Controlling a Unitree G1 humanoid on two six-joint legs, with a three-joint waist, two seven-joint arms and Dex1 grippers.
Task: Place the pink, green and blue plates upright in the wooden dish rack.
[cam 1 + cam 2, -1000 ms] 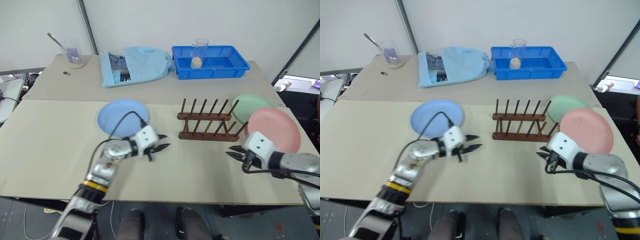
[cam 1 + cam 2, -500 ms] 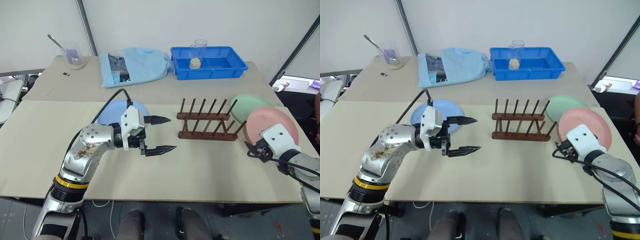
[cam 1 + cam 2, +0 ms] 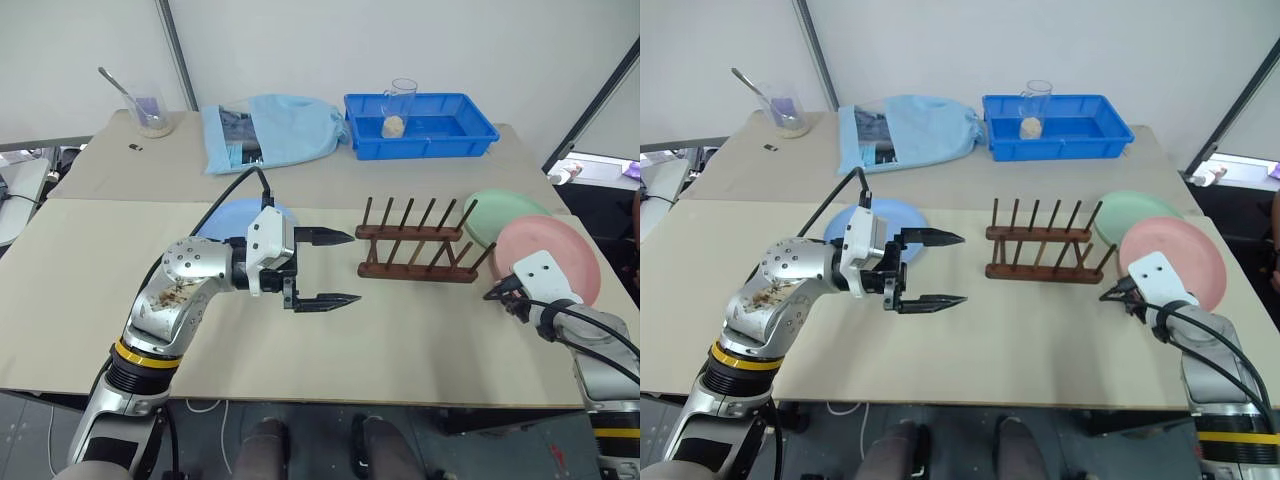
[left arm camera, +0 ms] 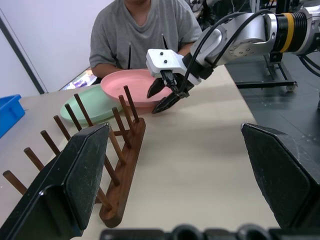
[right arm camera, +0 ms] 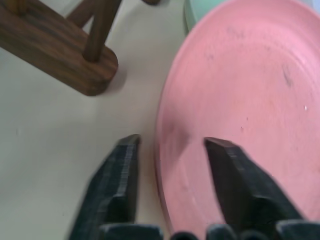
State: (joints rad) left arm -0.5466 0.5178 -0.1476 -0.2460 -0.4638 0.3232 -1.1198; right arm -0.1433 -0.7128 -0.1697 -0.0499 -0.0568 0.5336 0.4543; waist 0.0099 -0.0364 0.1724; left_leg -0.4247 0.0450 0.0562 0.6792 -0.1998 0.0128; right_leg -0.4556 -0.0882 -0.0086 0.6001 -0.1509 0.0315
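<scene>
Beige tabletop with three plates lying flat and one wooden dish rack in the middle, no plate in it. Blue plate sits behind the left gripper, whose fingers are spread wide with nothing between them. Pink plate overlaps the green plate right of the rack. Right gripper has one finger on each side of the pink rim, not clamped yet.
</scene>
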